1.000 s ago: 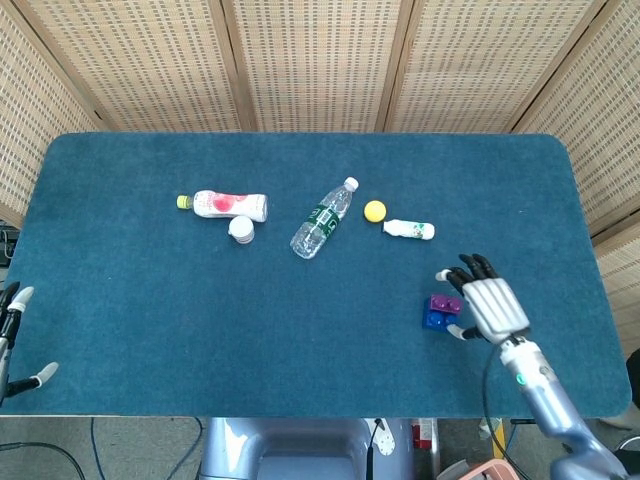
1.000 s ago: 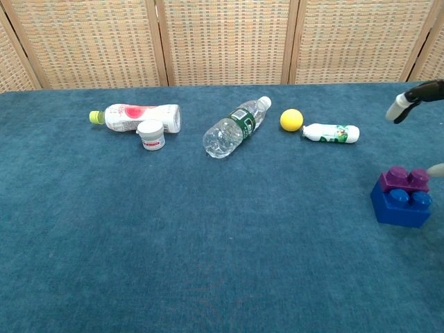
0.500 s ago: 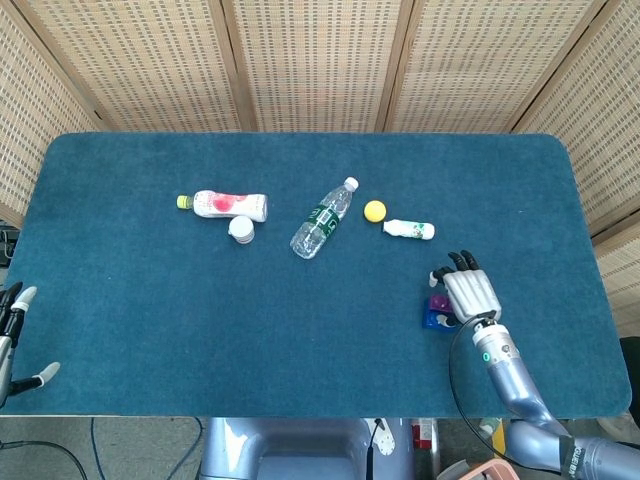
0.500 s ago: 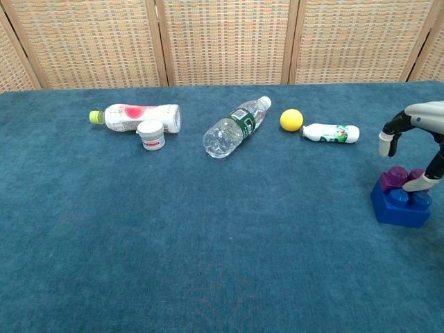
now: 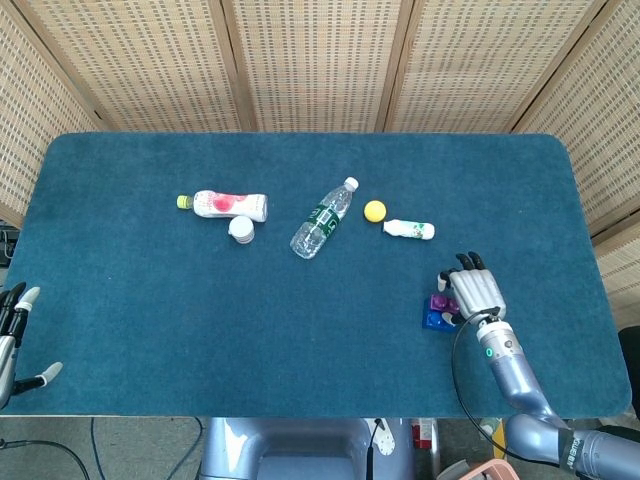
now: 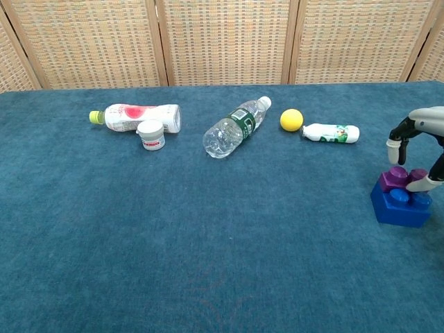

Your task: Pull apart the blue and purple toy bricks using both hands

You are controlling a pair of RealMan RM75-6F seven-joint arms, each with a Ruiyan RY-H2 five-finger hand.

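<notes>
So far almost nothing of the job is done: the small purple plastic toy brick [image 6: 401, 177] sits plugged onto the larger blue plastic toy brick [image 6: 401, 205], the pair resting on the dark teal carpeted surface [image 5: 150, 300] at the lower right of the head view and the right edge of the chest view. My right hand [image 5: 478, 292] is over them, its fingers [image 6: 395, 144] spread and curved down around the purple brick; one fingertip seems to touch its side, but I can't tell whether I have a real grip, so I'd call it reaching, not holding. My left hand [image 5: 12, 330] is at the far lower left edge of the head view, fingers apart, holding nothing, well apart from the bricks. Left to do, I judge: secure one brick, bring the left hand across to the other, then pull them apart.
</notes>
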